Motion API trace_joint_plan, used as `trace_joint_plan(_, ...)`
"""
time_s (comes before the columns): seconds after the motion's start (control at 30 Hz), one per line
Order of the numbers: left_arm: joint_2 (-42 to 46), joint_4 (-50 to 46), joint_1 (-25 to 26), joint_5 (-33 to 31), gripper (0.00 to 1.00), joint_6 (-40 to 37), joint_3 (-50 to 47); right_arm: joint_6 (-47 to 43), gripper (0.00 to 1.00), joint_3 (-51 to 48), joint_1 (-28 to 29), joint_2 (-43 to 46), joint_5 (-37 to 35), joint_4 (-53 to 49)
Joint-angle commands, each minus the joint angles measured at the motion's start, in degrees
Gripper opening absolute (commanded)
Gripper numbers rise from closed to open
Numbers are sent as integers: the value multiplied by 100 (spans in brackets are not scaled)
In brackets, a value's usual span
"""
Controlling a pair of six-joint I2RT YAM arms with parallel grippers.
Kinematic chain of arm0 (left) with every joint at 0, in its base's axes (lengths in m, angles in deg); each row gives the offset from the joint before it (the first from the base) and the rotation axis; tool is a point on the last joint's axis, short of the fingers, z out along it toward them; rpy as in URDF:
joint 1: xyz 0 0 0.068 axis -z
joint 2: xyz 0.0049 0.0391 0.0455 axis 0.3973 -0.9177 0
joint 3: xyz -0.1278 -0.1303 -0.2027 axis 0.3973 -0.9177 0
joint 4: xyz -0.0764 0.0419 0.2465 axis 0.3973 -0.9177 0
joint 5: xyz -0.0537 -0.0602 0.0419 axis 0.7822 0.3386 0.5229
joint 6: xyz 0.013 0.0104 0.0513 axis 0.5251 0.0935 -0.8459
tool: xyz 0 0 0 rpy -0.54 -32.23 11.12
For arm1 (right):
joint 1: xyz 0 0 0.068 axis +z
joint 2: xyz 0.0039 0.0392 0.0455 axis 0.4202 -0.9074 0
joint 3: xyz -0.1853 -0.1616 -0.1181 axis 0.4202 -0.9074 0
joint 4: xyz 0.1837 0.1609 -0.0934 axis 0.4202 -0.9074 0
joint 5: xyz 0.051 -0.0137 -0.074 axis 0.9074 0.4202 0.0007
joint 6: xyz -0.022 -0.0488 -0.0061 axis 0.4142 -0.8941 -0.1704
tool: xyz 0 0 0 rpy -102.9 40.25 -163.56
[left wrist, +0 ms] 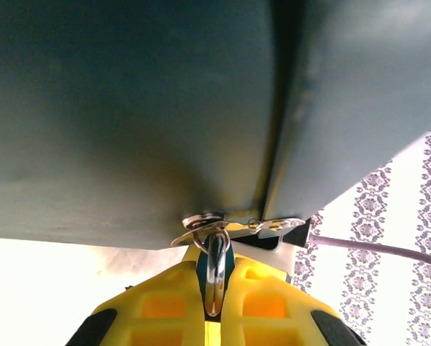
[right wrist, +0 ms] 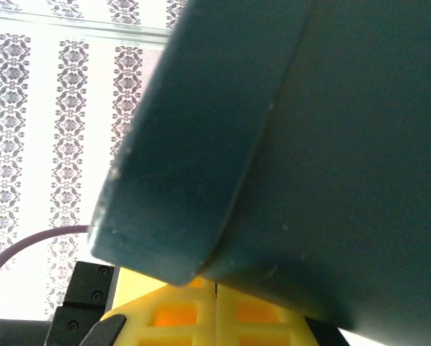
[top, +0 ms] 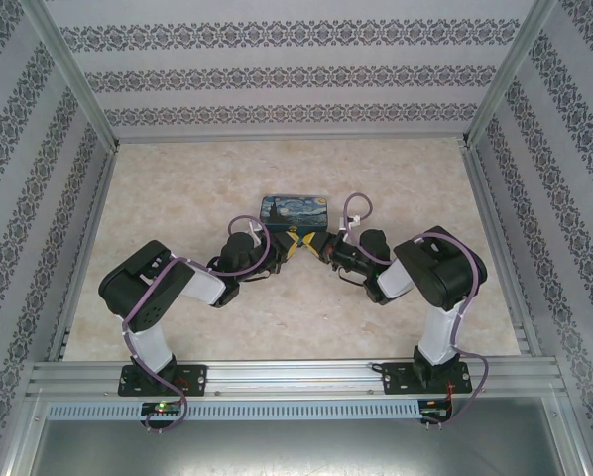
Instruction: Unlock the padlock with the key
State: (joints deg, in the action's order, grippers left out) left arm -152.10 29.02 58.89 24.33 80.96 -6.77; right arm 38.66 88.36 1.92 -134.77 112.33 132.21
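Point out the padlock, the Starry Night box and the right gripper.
padlock (left wrist: 215,270): left wrist view, shiny metal front.
Starry Night box (top: 294,208): top view, printed face.
right gripper (right wrist: 215,294): right wrist view, seam between yellow fingers.

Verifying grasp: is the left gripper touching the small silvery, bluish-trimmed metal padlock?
Touching. Left wrist view: the padlock sits pinched between the left gripper's yellow fingers, no gap.
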Motion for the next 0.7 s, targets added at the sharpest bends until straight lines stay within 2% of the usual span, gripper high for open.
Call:
trace_joint_plan(0.0, -78, 268, 222, 840, 0, -348, 256, 167, 0, 262, 268, -190, -321, 160)
trace_joint_plan(0.2, -211, 108, 222, 717, 0, -696, 133, 443, 0, 408, 417, -264, -447, 163)
trace_joint_plan(0.23, -218, 62, 213, 669, 0, -738, 90, 444, 2, 411, 409, -246, -461, 163)
trace_joint_plan(0.43, -361, 239, 128, 348, 0, -814, -198, 409, 39, 133, 210, -91, -472, 150)
trace_joint_plan(0.57, -486, 315, 76, 210, 0, -859, -279, 293, 55, -214, 95, 55, -469, 77)
trace_joint_plan(0.67, -603, 349, 55, 222, 0, -891, -235, 183, 62, -501, 32, 154, -404, 48)
